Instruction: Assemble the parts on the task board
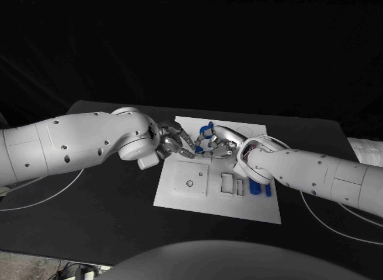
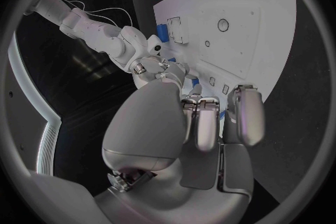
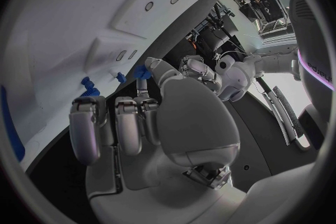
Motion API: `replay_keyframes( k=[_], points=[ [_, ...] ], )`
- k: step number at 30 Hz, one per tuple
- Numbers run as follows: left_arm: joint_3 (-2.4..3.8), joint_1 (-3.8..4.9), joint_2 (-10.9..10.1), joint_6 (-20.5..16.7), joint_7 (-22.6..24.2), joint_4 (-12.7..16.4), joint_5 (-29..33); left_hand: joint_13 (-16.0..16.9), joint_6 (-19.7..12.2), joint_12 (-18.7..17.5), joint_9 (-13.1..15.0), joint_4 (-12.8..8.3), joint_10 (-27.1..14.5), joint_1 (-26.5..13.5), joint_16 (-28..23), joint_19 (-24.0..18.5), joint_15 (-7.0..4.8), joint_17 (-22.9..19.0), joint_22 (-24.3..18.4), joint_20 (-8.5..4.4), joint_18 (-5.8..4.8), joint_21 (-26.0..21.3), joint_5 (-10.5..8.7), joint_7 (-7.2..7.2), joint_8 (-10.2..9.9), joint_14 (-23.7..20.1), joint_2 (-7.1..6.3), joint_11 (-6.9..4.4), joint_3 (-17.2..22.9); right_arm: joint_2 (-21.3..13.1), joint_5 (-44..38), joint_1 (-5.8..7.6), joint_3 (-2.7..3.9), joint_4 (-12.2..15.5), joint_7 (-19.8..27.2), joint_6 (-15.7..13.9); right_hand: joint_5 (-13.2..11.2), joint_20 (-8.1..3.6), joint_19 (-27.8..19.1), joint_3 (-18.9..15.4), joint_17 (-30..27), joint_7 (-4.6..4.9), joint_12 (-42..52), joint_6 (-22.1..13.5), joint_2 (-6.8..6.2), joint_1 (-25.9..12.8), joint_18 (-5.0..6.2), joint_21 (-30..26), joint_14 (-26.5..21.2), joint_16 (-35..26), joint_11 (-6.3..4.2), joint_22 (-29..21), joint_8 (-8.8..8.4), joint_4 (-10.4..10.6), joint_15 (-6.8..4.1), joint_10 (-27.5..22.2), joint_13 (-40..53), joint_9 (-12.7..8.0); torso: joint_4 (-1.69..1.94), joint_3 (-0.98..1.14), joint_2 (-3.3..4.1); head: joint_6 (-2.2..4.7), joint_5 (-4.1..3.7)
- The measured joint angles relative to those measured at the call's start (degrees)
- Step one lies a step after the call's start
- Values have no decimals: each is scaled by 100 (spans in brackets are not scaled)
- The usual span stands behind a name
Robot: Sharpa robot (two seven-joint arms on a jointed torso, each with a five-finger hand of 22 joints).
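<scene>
The white task board (image 1: 185, 195) lies in the middle of the black table. Both hands meet over its far half. My right hand (image 1: 221, 143) pinches a small blue part (image 3: 142, 71) between thumb and a finger, its other fingers curled in. My left hand (image 1: 179, 144) reaches in from the other side with fingers curled, their tips beside another blue part (image 1: 199, 149); whether it holds that part is hidden. A blue part (image 1: 210, 125) shows above the two hands. Two more blue parts (image 1: 254, 188) lie at the board's right edge, under my right forearm.
The board's near half carries a square plate with two round holes (image 1: 191, 178) and, beside it, two rectangular open frames. White cables (image 1: 48, 195) trail over the table on both sides. Black table surface (image 1: 115, 221) lies open to the left of and in front of the board.
</scene>
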Motion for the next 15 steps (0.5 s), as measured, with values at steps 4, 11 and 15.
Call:
replay_keyframes(
  k=[4,11,15],
  points=[
    [0,-2,-3,35,-72,-12,0,0,76,-44,-78,0,9,0,0,-16,85,3,0,81,1,-30,0,130,44,2,0,132,0,-5,-6,0,1,0,11,-13,0,0,0,0,0,6,0,-7,0,0,0,0,0,0,0,0,-2,0,0,0,0,-1,0,1,-1,0,3],
    [0,-9,-14,53,-171,-20,-21,0,122,-50,-118,-16,0,0,0,-37,128,3,0,113,0,-64,0,176,67,-11,0,183,-16,-21,-8,-4,1,-3,32,-47,-1,0,0,0,0,0,0,-17,0,0,0,0,21,0,0,-1,-13,0,21,0,0,2,-4,-1,-1,0,-5],
    [0,-18,-5,62,-207,-42,-39,0,122,-54,-154,-16,0,0,0,-48,153,3,-1,130,-1,-85,0,176,67,6,0,184,-16,-22,-8,-5,1,-5,50,-73,-1,0,0,0,0,5,0,-23,0,0,0,0,21,0,0,-1,-23,0,21,0,0,3,-6,-1,-1,0,-6]
  ],
)
